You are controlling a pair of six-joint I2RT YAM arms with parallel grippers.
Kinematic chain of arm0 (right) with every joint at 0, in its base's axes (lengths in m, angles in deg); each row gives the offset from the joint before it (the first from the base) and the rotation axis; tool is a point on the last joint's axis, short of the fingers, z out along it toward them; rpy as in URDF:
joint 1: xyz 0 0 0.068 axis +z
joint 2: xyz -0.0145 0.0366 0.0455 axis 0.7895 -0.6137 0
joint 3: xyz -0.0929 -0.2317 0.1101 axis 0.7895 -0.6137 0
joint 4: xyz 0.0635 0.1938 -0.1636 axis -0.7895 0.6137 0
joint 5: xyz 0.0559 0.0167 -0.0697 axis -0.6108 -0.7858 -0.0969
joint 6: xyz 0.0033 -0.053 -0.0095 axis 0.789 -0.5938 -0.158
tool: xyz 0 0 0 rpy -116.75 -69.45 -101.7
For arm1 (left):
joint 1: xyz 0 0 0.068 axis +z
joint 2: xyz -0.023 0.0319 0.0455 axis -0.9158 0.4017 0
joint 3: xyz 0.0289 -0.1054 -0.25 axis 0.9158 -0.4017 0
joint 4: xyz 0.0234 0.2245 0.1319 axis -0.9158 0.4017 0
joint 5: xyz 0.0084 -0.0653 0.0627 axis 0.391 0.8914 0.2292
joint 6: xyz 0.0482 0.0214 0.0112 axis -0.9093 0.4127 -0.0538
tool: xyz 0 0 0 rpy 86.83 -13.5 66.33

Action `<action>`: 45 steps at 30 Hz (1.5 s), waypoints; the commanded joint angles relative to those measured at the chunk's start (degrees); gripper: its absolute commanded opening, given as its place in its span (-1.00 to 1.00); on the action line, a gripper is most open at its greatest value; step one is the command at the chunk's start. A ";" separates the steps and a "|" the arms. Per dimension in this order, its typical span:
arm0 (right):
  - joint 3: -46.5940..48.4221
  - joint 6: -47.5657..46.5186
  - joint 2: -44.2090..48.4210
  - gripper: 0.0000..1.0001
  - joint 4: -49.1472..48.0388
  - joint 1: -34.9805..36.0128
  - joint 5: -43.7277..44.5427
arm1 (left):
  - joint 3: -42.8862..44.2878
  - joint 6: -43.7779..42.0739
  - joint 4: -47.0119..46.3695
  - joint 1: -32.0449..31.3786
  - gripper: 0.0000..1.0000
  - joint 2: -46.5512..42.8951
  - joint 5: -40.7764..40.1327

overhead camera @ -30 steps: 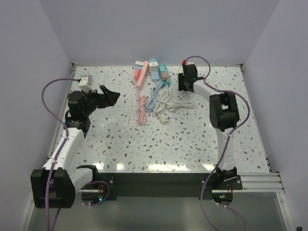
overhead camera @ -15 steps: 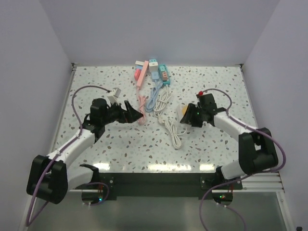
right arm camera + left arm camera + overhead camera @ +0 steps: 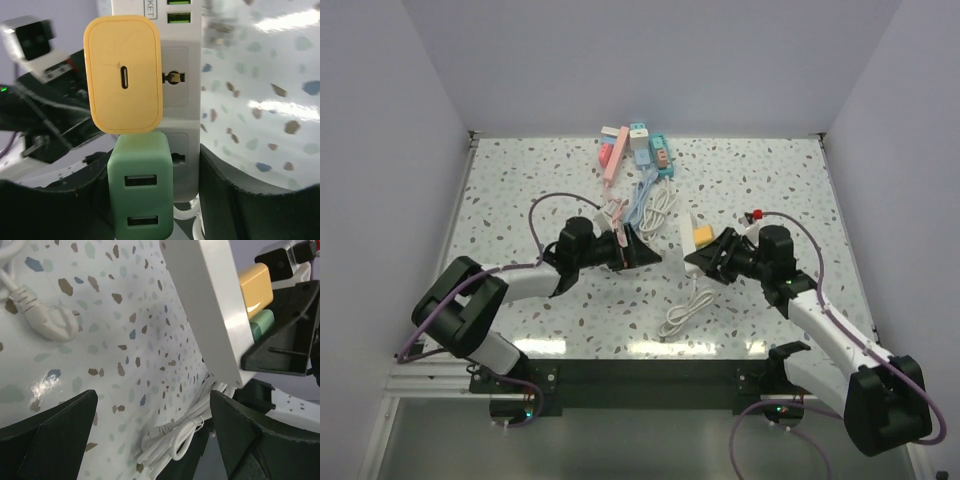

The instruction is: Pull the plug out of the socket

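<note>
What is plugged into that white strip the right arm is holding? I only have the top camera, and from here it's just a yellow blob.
Observer: The right wrist view shows two chargers on the white power strip: a yellow charger and, directly below it, a green charger.
Operator: Which one is nearer the right fingers?
Observer: The green one. It sits between the right fingers, which clamp the strip's end.
Operator: Does the left arm have hold of anything?
Observer: No. In the left wrist view the left fingers are spread open and grip nothing. The strip lies ahead of them, and they are not touching it.
</note>
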State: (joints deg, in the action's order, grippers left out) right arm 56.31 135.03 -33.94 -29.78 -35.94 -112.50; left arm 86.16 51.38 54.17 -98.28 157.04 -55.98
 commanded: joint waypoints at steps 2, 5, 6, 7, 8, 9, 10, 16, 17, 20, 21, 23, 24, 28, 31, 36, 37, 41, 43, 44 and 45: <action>0.84 5.98 3.40 -1.00 -10.92 -0.04 -7.55 | 3.35 10.37 -18.39 -1.69 1.00 5.16 -0.70; -0.13 8.27 2.43 -1.00 -14.27 0.05 -9.05 | 2.91 14.78 -26.14 -2.40 1.00 7.27 -1.75; 0.04 8.18 2.43 -1.00 -14.27 0.05 -8.79 | 2.91 15.39 -27.48 -2.66 1.00 7.45 -2.19; 0.39 7.92 2.69 -1.00 -13.66 -0.03 -8.53 | 2.73 16.27 -28.53 -2.75 1.00 7.10 -3.50; 0.92 7.66 2.78 -1.00 -13.31 -0.04 -8.09 | 2.38 16.63 -30.89 -3.01 1.00 6.84 -4.30; 1.18 7.40 2.69 -1.00 -13.21 -0.04 -8.18 | 2.03 16.89 -31.96 -3.19 1.00 6.40 -5.00; 1.36 7.65 2.43 -1.00 -14.35 -0.04 -8.52 | 1.86 16.72 -32.32 -3.19 1.00 6.22 -5.71; 1.54 8.10 -0.12 -1.00 -17.51 -0.03 -12.57 | 4.67 17.24 -32.66 -4.77 1.00 10.43 -4.40; 1.28 8.18 -0.21 -1.00 -17.96 -0.04 -12.75 | 4.84 17.59 -34.24 -5.12 1.00 10.96 -4.40; 0.22 10.02 -1.44 -1.00 -22.34 0.05 -14.32 | 5.46 18.65 -36.53 -5.47 1.00 13.16 -4.57; 0.13 10.81 -1.88 -1.00 -23.22 0.05 -15.02 | 5.46 19.09 -37.67 -5.39 1.00 13.60 -4.66; -0.13 11.61 -2.67 -1.00 -25.77 0.05 -16.52 | 5.98 19.79 -39.43 -5.39 1.00 15.18 -4.84; -0.39 11.96 -2.67 -1.00 -26.39 0.05 -16.79 | 6.77 19.88 -39.62 -5.47 1.00 15.71 -4.66; 0.66 10.47 -4.25 -1.00 -24.56 0.14 -18.63 | 7.39 22.77 -44.70 -5.47 1.00 18.26 -5.36; 0.75 9.42 -5.13 -1.00 -23.68 0.14 -18.90 | 8.00 23.92 -47.61 -5.65 1.00 19.05 -5.63; 0.83 8.36 -6.45 -1.00 -23.59 0.14 -19.16 | 8.45 24.27 -48.31 -6.18 0.76 19.84 -5.01; 0.83 8.19 -6.63 -1.00 -23.59 0.23 -19.25 | 8.45 24.80 -48.93 -6.09 0.52 20.37 -4.66; 1.62 7.66 -7.07 -1.00 -23.32 0.14 -19.43 | 7.39 26.82 -53.23 -6.09 -0.06 21.78 -3.52; 1.97 6.96 -7.15 -1.00 -22.36 0.14 -19.95 | 6.51 27.79 -55.34 -6.09 -0.29 22.56 -3.34; 2.32 6.61 -7.33 -1.00 -22.01 0.14 -20.21 | 6.43 27.97 -55.70 -6.09 -0.34 22.66 -3.17; 2.41 5.91 -7.33 -0.97 -21.57 0.05 -20.48 | 6.34 28.05 -55.88 -6.00 -0.38 22.74 -3.17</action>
State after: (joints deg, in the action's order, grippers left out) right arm 55.37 141.33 -41.13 -49.93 -36.09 -129.46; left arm 92.63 80.12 12.16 -103.59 179.01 -60.72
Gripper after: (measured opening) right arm 0.546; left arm 0.636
